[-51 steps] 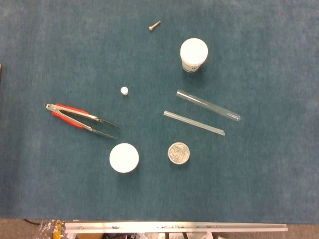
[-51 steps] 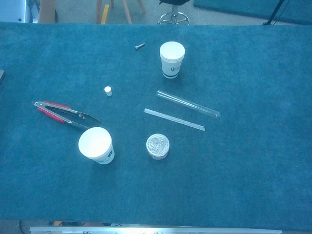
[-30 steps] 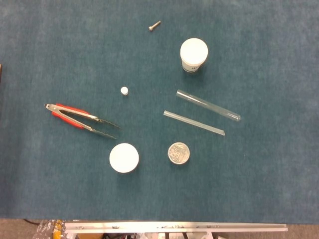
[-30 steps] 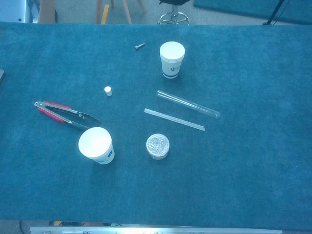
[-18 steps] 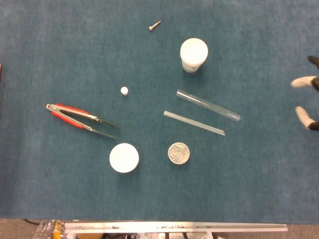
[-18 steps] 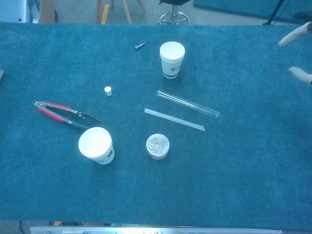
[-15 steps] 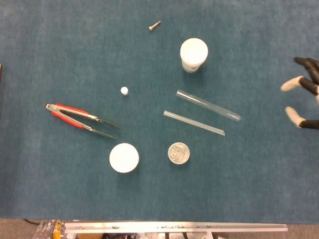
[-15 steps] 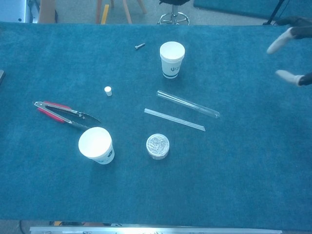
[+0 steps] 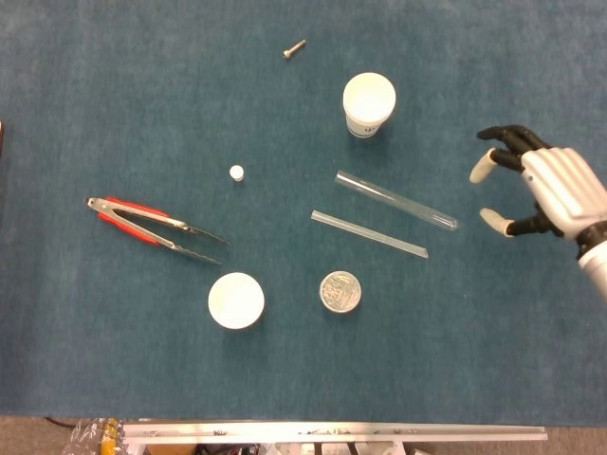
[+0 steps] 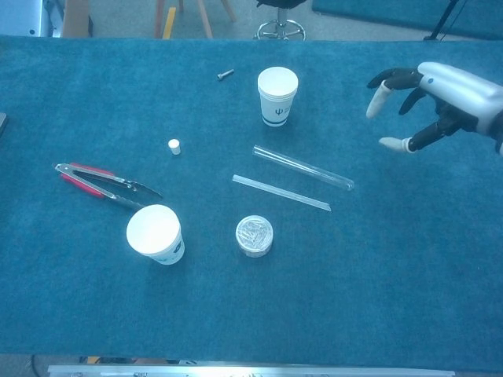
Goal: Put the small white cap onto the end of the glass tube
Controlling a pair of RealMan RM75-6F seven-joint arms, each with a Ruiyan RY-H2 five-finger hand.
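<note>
The small white cap (image 9: 236, 172) (image 10: 174, 146) stands alone on the blue cloth, left of centre. A clear glass tube (image 9: 395, 200) (image 10: 302, 167) lies slanted at centre right, its rounded end toward the right. My right hand (image 9: 541, 190) (image 10: 424, 98) hovers open to the right of the tube's rounded end, fingers spread and pointing left, holding nothing. The left hand is not in either view.
A thin flat glass strip (image 9: 369, 233) (image 10: 280, 192) lies just below the tube. Two white paper cups (image 9: 368, 102) (image 9: 236, 300), a small round tin (image 9: 340, 291), red-handled tongs (image 9: 152, 228) and a screw (image 9: 293, 48) lie around.
My right hand has come in from the right edge and moved left toward the tube's rounded end. Nothing on the cloth has moved.
</note>
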